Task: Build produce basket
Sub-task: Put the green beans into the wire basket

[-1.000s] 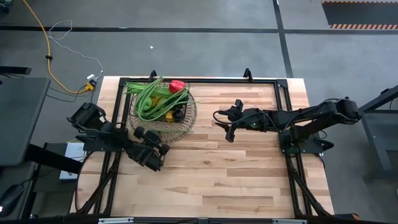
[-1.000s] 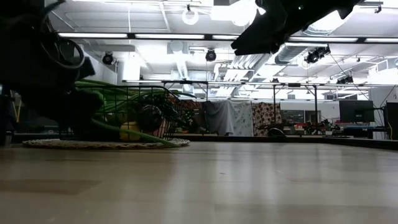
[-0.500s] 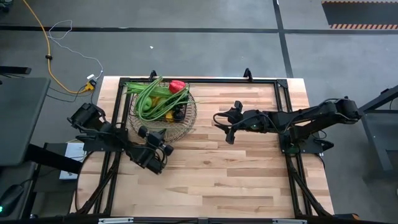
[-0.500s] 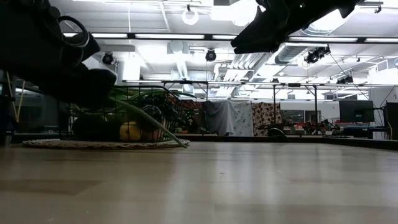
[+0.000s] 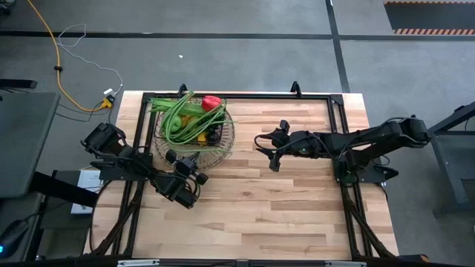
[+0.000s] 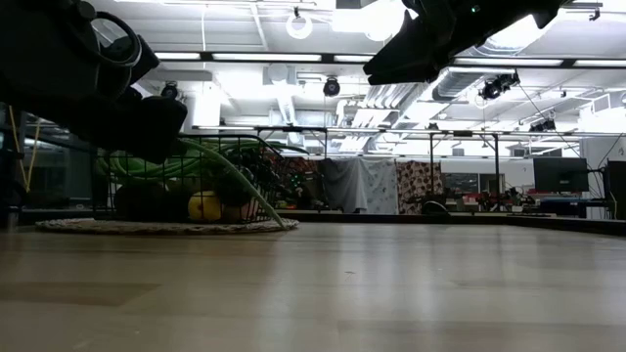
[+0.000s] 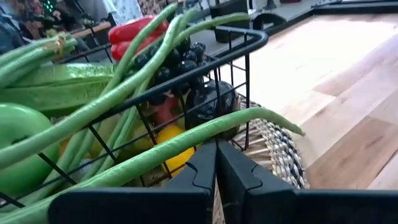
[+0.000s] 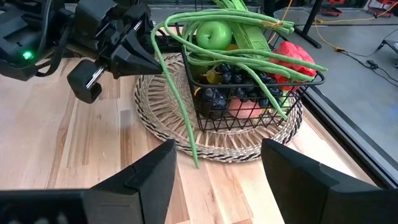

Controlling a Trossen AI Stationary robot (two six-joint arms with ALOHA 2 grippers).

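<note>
Here, we look down on a pale wooden table [image 5: 282,208] with two dark robot arms. Toward the far left of the table stands the dark metal wire-mesh basket [image 5: 194,127], resting on a round woven straw mat [image 8: 155,124]. We find it already heaped with toy produce: long green beans [image 8: 249,25], a green apple [image 8: 213,34], a red pepper [image 8: 293,57], dark grapes [image 8: 239,81], something pink low down and something yellow beneath. One bean [image 8: 176,99] droops over the rim, its tip just past the mat's edge.

Our left gripper [image 5: 188,172] hangs just beside the basket's near edge, fingers pressed fully together and holding nothing, with the drooping bean passing just in front of them. Our right gripper [image 5: 267,150] waits out over the middle of the table, well apart from the basket, fingers spread and empty.

We see no loose produce on the table, so we judge the basket essentially built; at most the stray bean wants tucking in.
</note>
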